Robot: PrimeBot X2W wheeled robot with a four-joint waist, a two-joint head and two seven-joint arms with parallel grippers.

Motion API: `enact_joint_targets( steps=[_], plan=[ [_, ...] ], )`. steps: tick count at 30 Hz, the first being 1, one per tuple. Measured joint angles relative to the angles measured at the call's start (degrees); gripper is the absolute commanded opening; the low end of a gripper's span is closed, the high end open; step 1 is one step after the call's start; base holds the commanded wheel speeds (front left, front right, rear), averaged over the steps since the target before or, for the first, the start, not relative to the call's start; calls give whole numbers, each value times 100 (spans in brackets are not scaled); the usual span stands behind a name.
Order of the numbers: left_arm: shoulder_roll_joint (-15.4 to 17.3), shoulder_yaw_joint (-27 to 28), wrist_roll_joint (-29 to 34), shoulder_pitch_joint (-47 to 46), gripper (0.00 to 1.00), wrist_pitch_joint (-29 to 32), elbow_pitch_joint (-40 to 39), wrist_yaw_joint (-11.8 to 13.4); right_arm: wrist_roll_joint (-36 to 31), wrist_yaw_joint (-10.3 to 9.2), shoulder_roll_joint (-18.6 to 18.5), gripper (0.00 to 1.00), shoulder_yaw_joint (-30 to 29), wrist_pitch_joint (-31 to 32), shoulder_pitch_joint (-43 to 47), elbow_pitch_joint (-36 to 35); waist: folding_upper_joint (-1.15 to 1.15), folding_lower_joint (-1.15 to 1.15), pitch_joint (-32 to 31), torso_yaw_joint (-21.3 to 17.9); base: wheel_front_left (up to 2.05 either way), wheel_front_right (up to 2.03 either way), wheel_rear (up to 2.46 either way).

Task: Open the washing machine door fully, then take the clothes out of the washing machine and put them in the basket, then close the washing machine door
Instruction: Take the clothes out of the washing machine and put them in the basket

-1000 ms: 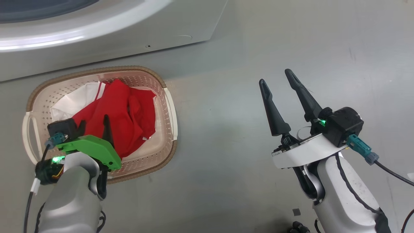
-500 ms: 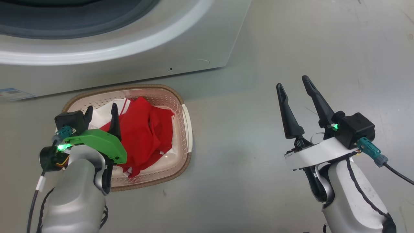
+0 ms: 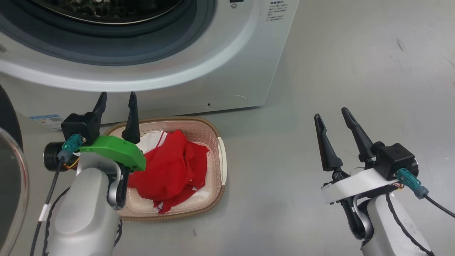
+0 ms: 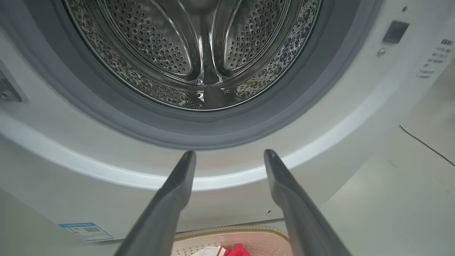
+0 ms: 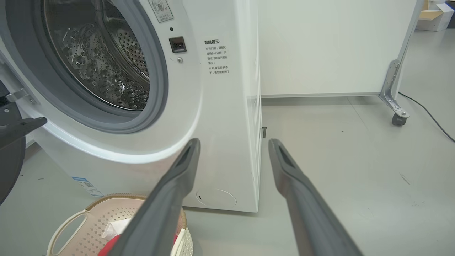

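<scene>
Two spread grippers, clothes in the basket, door swung open.

Both finger pairs are held apart with nothing between them. The left gripper (image 3: 117, 94) is raised over the far left rim of the basket (image 3: 220, 156), its tips set against the white front of the washing machine (image 3: 231, 71) below the grey seal (image 4: 213, 129). The right gripper (image 3: 331, 113) is held well apart from it, over bare grey floor (image 3: 355, 53) beyond the machine's corner. The clothes (image 3: 170, 167), red with a white piece beneath, are heaped inside the basket, which is set just in front of the machine's lower edge. The washing machine door (image 3: 12, 185) is seen at the head view's left edge, just beside the left forearm. The perforated drum (image 4: 170, 46) is seen through the open mouth.
</scene>
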Motion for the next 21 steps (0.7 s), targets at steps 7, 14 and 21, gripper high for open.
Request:
enact_joint_targets(
  steps=[7, 14, 21],
  plan=[
    [1, -3, 218, 471, 100, -16, -615, 4, -42, -14, 3, 100, -24, 0, 204, 54, 0, 0, -397, 133, 0, 0, 0],
    [2, -36, 313, 1066, 100, -16, -993, 59, -91, -92, 9, 100, -73, 0, 493, 69, 0, 0, -791, 216, 0, 0, 0],
    [10, -181, 342, 1616, 100, -16, -1298, 108, -93, -175, 20, 100, -131, 0, 818, 54, 0, 0, -1125, 294, 0, 0, 0]
  ],
)
